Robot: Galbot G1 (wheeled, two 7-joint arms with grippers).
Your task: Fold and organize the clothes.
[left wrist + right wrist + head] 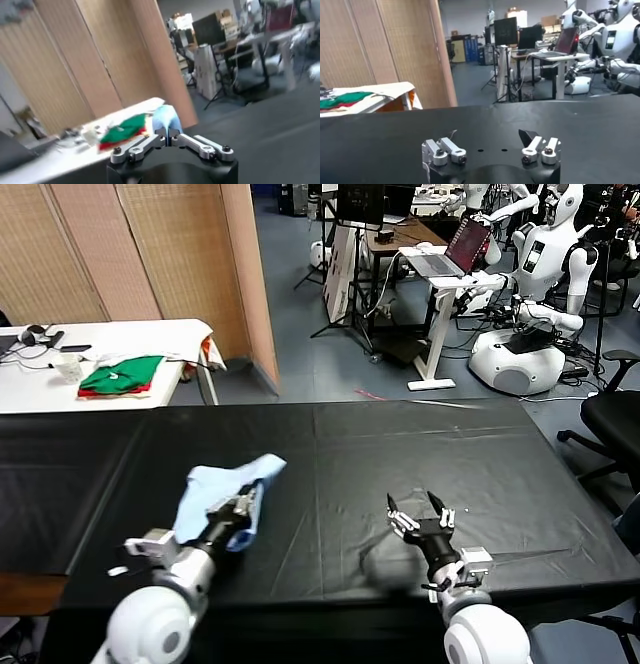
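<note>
We see one black tabletop [400, 454] in front of us. No box or basket shows on it.

We count one light blue shirt [220, 489]. It is bunched up, on the left part of the tabletop. Our left claw [243, 509] is shut tight on the shirt and holds a bit of it. In the left wrist view, a small piece of the blue cloth pokes out past the closed fingers [150, 142]. We cannot tell if the shirt still touches the tabletop.

Our right claw [420, 514] is wide open and holds nothing. It hangs low over the right part of the tabletop, well apart from the shirt. In the right wrist view its two fingers [445, 150] stand far apart.

Behind the black tabletop, to the left, is one white table [150, 334]. On it lies one pile of folded clothes [120, 376], green on top and red under it.

Far back on the right we count one open laptop [455, 249] on a desk, and white robots [530, 304] near it.
</note>
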